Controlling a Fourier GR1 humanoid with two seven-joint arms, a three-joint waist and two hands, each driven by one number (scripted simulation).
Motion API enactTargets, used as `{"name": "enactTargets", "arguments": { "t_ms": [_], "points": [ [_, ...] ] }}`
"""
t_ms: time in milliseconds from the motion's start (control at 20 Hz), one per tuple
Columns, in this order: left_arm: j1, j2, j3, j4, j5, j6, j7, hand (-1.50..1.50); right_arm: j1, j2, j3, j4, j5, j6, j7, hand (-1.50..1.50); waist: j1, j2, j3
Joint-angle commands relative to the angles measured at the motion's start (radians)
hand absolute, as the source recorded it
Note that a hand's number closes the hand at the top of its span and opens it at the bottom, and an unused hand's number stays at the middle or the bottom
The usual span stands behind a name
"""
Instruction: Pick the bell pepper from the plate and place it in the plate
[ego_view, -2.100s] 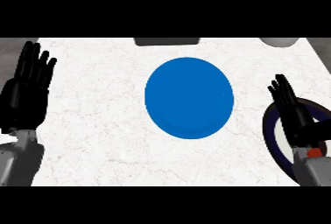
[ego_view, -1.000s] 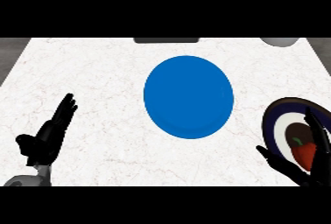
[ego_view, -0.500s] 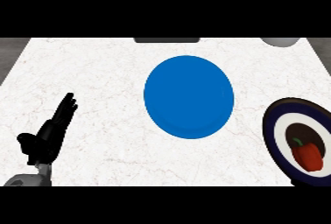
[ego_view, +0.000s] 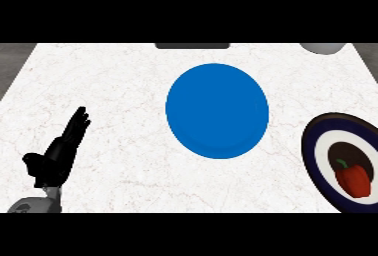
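Note:
A red bell pepper with a green stem lies on a dark-rimmed plate with a white ring at the right edge of the head view. A plain blue plate sits in the middle of the white marble counter with nothing on it. My left hand rests at the lower left, fingers straight and pointing up, holding nothing. My right hand does not show in this view.
A dark flat object lies at the counter's far edge, top centre. A grey rounded object peeks in at the top right. Bare marble lies between the two plates.
My right hand, earlier over the striped plate, has dropped out of the view and uncovered the pepper. My left hand turned edge-on and lowered, then held still.

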Motion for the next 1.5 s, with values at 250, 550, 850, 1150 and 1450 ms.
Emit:
{"name": "enactTargets", "arguments": {
  "t_ms": [250, 550, 850, 1150, 1450],
  "points": [
    [-0.003, -0.007, 0.026, 0.0, -0.009, -0.04, 0.014, 0.0, -0.116, 0.024, 0.01, 0.078, 0.073, 0.197, 0.193, -1.5, 0.007, 0.0, 0.002],
    [-0.037, -0.045, 0.03, -0.024, -0.058, -0.001, 0.071, 0.0, -0.12, 0.071, -0.047, 0.125, 0.076, 0.288, 0.128, -1.5, -0.001, -0.001, 0.002],
    [-0.046, -0.036, 0.095, 0.037, -0.042, -0.064, 0.022, 0.0, -0.251, 0.209, 0.003, 0.289, 0.227, 0.277, 0.106, -1.5, 0.004, 0.0, 0.002],
    [-0.016, -0.05, 0.088, -0.064, -0.075, -0.066, 0.096, 0.0, -0.224, 0.228, -0.067, 0.279, 0.28, 0.336, 0.127, -1.5, 0.0, -0.002, 0.002],
    [0.011, -0.054, 0.112, -0.018, -0.077, -0.096, 0.026, 0.0, -0.261, 0.262, -0.051, 0.47, 0.28, 0.345, -0.071, 1.5, 0.001, -0.001, 0.002]
  ]
}}
